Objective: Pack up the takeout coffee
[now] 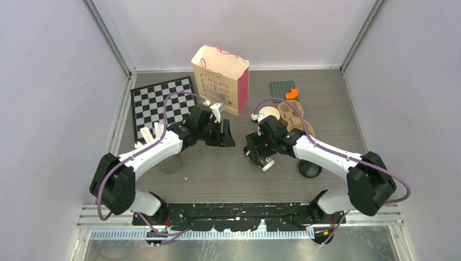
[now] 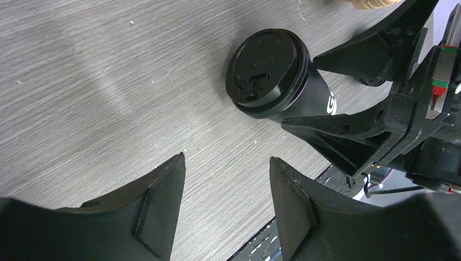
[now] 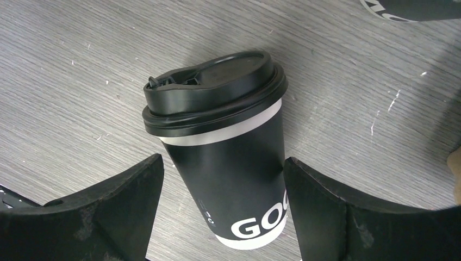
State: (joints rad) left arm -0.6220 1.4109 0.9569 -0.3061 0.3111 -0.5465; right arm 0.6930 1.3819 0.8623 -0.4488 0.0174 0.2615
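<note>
**A:** Far left on the counter, a chessboard, and white sticks poking up beside the left arm.

**B:** And here's the left tool: jaws apart, bare woodgrain between them, holding nothing. It's raised over the middle of the counter, aimed to the right.

**A:** Behind it stands the paper bag, "Cakes" printed on the front, pink handles up.

**B:** Now the main event, the lidded coffee cup. Black sleeve, white band under the black lid, centre of the counter. It's leaning right over, lid towards the left tool. Whether it lies flat on the counter, I can't tell.

**A:** The right tool?

**B:** It straddles the cup, one finger on each side of the sleeve. The jaws are spread, with daylight on one side and the other finger just beside the sleeve.

**A:** Further right, the brown cup carrier, with an open cup, white inside, at its left edge. In a pocket or just beside it, I can't say.

**B:** A round black lid sits near the right arm. At the back right there's a grey studded plate with an orange piece.
</note>
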